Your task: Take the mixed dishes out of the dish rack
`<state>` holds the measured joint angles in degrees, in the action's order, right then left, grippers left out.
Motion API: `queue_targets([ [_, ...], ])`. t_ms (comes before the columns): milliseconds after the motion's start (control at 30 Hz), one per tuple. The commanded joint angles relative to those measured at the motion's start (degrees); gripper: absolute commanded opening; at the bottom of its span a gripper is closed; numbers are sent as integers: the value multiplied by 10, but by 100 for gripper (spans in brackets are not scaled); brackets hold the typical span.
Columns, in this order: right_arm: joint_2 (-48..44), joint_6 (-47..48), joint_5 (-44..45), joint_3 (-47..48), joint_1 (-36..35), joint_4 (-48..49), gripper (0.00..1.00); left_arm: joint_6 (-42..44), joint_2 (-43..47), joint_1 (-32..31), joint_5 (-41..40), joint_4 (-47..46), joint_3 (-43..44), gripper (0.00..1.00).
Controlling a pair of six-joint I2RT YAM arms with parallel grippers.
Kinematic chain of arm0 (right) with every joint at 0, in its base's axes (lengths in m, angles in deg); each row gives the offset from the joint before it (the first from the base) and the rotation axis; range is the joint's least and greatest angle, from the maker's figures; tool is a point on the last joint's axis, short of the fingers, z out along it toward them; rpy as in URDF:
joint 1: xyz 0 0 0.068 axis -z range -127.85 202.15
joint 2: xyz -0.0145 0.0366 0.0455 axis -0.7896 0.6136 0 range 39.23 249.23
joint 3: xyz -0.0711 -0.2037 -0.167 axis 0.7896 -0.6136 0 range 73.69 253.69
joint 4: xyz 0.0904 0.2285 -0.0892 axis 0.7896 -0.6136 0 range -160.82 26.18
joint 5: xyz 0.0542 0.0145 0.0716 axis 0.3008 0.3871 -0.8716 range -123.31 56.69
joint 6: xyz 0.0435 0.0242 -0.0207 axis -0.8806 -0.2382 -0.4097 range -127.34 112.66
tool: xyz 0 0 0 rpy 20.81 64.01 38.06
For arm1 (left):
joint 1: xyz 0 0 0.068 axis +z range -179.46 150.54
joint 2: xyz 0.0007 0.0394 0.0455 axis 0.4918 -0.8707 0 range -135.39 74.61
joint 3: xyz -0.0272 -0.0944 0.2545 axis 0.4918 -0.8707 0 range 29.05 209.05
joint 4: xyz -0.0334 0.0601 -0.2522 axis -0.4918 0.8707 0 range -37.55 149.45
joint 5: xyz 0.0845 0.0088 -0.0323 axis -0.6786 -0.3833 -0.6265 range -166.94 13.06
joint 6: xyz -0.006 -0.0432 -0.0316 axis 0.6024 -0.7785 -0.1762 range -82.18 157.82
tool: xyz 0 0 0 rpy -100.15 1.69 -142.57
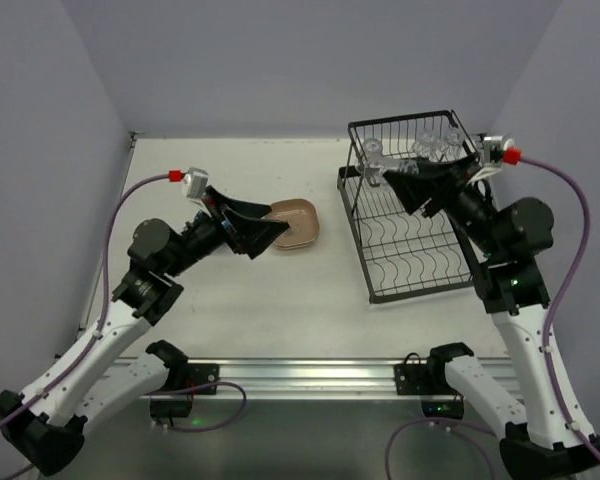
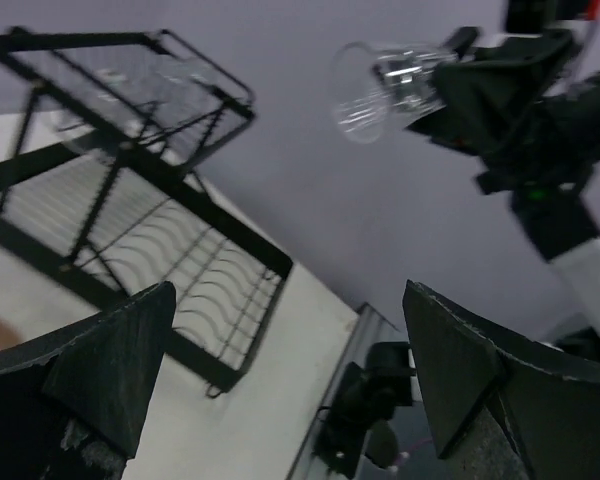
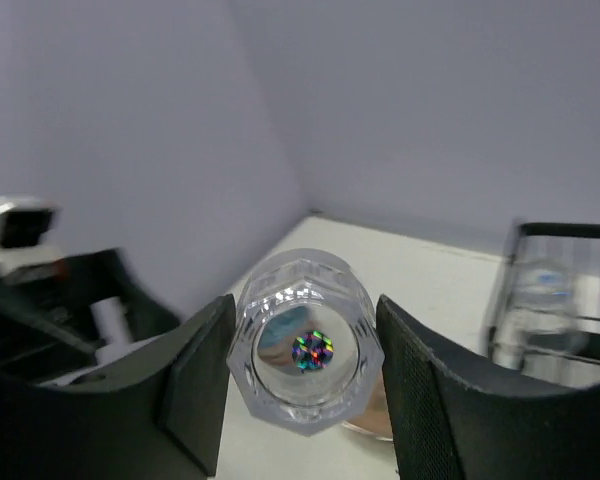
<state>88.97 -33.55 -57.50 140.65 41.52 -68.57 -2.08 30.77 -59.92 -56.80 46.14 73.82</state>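
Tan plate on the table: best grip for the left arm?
Probably the raised rim of the tan plate, midway along its left edge, coming in low from the left. It lies flat and shallow on the table, so only the lip offers purchase, pinched from above and below. The straight side should seat better than the rounded corners.

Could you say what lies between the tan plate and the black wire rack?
In the top view, only bare white tabletop separates the tan rounded-square plate and black wire dish rack.
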Motion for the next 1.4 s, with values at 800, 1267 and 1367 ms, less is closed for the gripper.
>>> queue_targets([
  [800, -30, -253, -202, -280, -106, 535, 0, -109, -220, -225, 83, -393, 87, 19],
  [1267, -120, 23, 279, -150, -104, -66, 99, 131, -244, -228, -291, 259, 232, 0],
  [1367, -115, 49, 316, -113, -103, -171, 99, 169, -337, -229, -334, 399, 296, 0],
])
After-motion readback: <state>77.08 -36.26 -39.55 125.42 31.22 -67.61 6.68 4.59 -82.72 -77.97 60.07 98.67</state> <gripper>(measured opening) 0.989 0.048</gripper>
